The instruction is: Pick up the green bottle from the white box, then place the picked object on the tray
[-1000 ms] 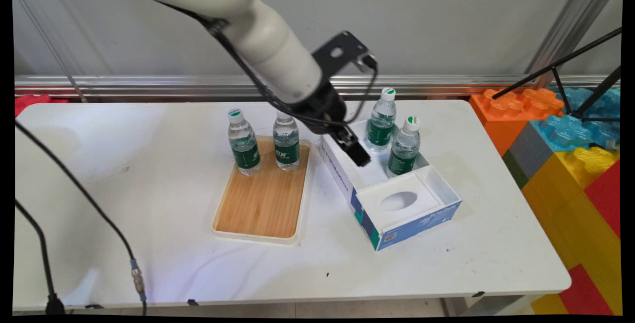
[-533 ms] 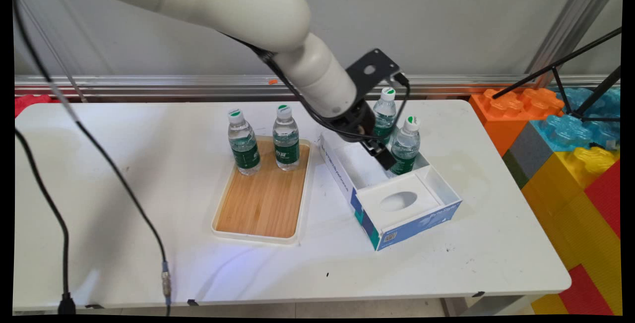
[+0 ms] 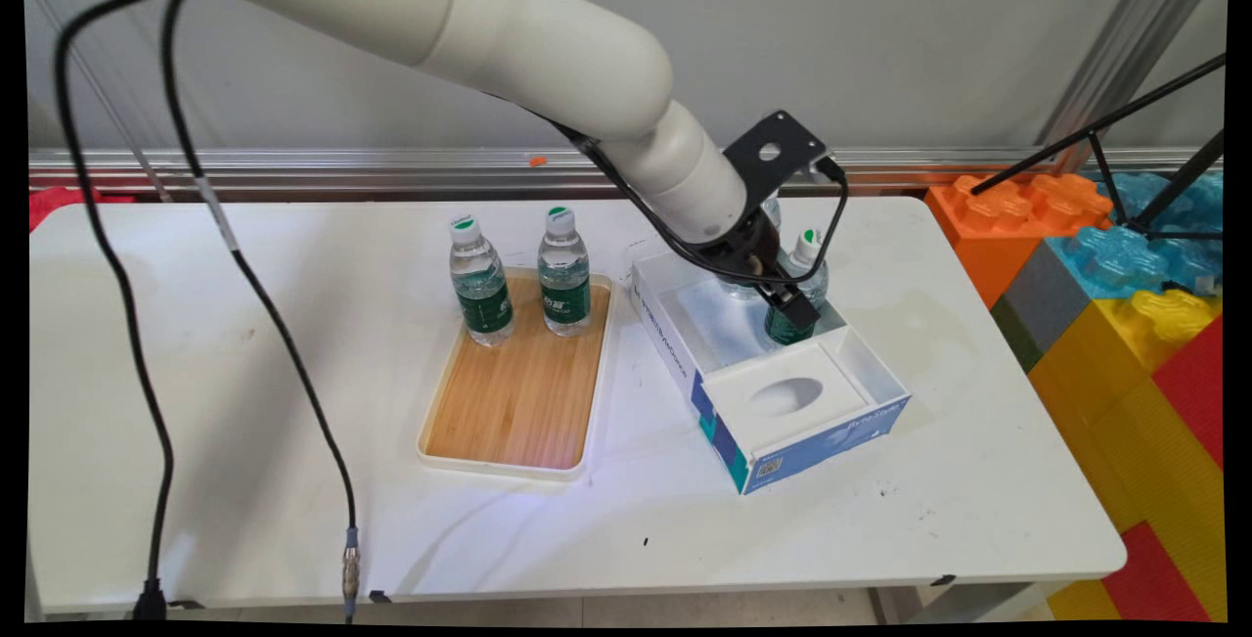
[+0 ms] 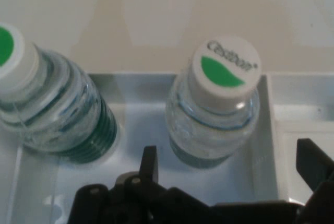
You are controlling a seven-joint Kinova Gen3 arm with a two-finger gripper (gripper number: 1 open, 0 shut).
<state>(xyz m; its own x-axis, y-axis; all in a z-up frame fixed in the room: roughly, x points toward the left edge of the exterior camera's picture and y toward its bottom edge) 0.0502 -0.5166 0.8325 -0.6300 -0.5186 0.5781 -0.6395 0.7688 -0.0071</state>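
Observation:
My gripper (image 3: 794, 306) (image 4: 229, 161) is open and reaches down into the white and blue box (image 3: 880, 375), right beside a water bottle (image 3: 811, 270) with a white cap and green label. In the hand view that bottle (image 4: 216, 114) stands upright between and just beyond my two fingertips (image 4: 150, 162), with no contact visible. A second bottle (image 4: 52, 112) stands to its left in the same compartment; in the main view it is mostly hidden behind my wrist.
Two more bottles (image 3: 479, 280) (image 3: 564, 271) stand at the far end of a wooden tray (image 3: 509, 402) left of the box. The box has a white insert with an oval hole (image 3: 785, 396). Big toy bricks (image 3: 1125, 295) stand to the table's right. Black cables (image 3: 284, 343) hang at left.
My arm has swung right and down, from over the box's left wall to beside the nearer bottle in the box. The bottles have not moved.

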